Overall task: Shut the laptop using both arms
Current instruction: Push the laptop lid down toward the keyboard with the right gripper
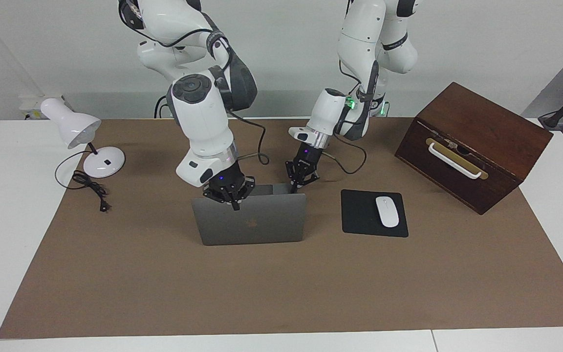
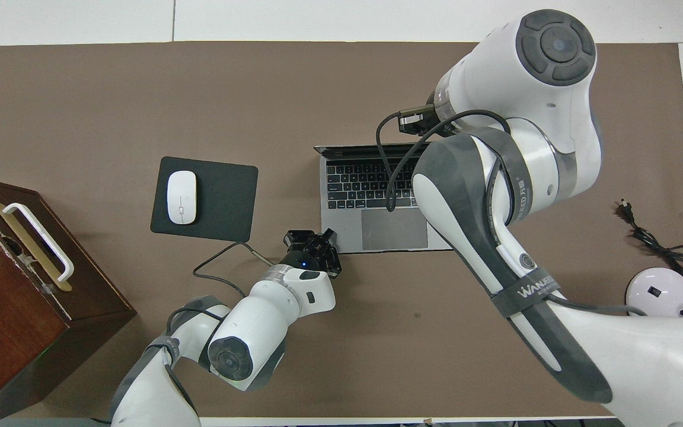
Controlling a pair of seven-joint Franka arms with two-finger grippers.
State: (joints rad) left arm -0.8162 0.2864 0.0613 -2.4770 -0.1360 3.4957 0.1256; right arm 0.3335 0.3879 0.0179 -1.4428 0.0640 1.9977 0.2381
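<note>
The laptop (image 1: pixel 252 219) stands open near the middle of the brown mat (image 1: pixel 281 288) that covers the surface (image 1: pixel 8 220), its lid upright with the logo side turned away from the robots and its keyboard (image 2: pixel 365 187) facing them. In the facing view the right gripper (image 1: pixel 235 204) sits at about ten o'clock from the logo, right at the lid's top edge, its fingers closed with their tips together, pointing down against the upper part of the lid; they hold nothing. In the overhead view the right arm (image 2: pixel 495 196) hides that gripper and covers the end of the keyboard toward its own side. The left gripper (image 1: pixel 293 187) is at about one o'clock from the logo in the facing view, low at the corner of the laptop's base nearest the robots on the left arm's side, fingers closed and empty. The black mouse pad (image 1: pixel 359 215) with a white mouse (image 1: pixel 387 211) lies beside the laptop at three o'clock in the facing view, and the wooden box (image 1: pixel 472 144) stands at about two o'clock. A white desk lamp (image 1: pixel 86 142) stands at about ten o'clock.
</note>
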